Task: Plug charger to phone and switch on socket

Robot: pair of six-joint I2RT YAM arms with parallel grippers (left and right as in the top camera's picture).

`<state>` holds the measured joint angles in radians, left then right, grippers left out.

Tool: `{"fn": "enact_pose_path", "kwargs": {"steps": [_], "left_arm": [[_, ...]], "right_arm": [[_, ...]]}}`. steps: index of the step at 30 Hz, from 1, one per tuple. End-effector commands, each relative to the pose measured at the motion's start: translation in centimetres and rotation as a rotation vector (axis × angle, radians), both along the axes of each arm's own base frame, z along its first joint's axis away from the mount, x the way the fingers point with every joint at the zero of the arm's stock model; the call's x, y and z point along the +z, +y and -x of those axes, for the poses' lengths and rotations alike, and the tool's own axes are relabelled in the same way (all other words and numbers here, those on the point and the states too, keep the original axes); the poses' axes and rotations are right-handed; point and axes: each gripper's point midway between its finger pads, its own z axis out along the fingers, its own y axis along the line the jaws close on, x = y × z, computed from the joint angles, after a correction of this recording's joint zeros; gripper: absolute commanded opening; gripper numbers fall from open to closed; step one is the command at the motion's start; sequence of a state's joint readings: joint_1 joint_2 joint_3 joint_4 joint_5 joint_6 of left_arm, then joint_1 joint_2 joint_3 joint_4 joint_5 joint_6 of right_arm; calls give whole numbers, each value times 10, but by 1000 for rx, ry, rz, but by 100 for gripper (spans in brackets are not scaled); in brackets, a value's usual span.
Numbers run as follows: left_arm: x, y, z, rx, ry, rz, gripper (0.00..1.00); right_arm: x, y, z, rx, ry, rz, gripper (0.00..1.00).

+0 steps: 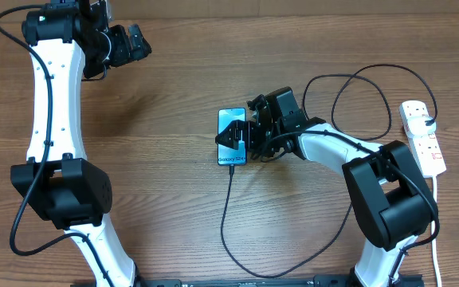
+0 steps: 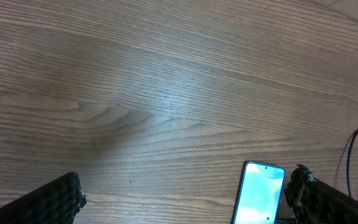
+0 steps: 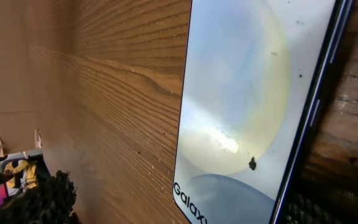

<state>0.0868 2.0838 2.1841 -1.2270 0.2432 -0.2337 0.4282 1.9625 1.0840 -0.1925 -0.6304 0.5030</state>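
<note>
The phone (image 1: 229, 151) lies flat mid-table, its light screen up, and fills the right wrist view (image 3: 241, 93) with "Galax" readable at the bottom. The charger (image 1: 225, 215), a thin black cable, runs from the phone's near edge, loops along the table front and rises toward the socket (image 1: 422, 137), a white power strip at the right edge. My right gripper (image 1: 237, 135) hovers low over the phone, open, its fingers (image 3: 42, 199) straddling the phone's width without touching it. High at the far left, my left gripper (image 1: 130, 44) hangs open and empty; its view catches the phone (image 2: 260, 193).
The socket's white cord (image 1: 437, 239) drops along the right edge toward the front. More black cable coils (image 1: 361, 96) lie between my right arm and the socket. Bare wooden table (image 2: 166, 93) spreads under my left gripper.
</note>
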Motion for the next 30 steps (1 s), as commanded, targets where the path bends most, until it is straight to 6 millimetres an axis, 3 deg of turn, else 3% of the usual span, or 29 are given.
{"fn": "enact_pose_path", "kwargs": {"steps": [1, 4, 8, 10, 15, 20, 30], "left_arm": [[9, -3, 0, -1, -20, 9, 100], [9, -3, 0, -1, -20, 10, 100], [9, -3, 0, -1, -20, 9, 100], [9, -3, 0, -1, -20, 9, 100], [9, -3, 0, -1, -20, 10, 100], [9, -3, 0, -1, -20, 10, 100], [9, -3, 0, -1, -20, 9, 100]], "right_arm": [[-46, -25, 5, -63, 48, 148, 95], [-45, -24, 3, -64, 36, 142, 82], [-44, -24, 3, -63, 36, 141, 82], [-41, -22, 4, -55, 43, 118, 83], [-34, -27, 3, -48, 76, 48, 100], [-30, -37, 0, -50, 91, 13, 100], [-30, -37, -2, -52, 88, 7, 100]]}}
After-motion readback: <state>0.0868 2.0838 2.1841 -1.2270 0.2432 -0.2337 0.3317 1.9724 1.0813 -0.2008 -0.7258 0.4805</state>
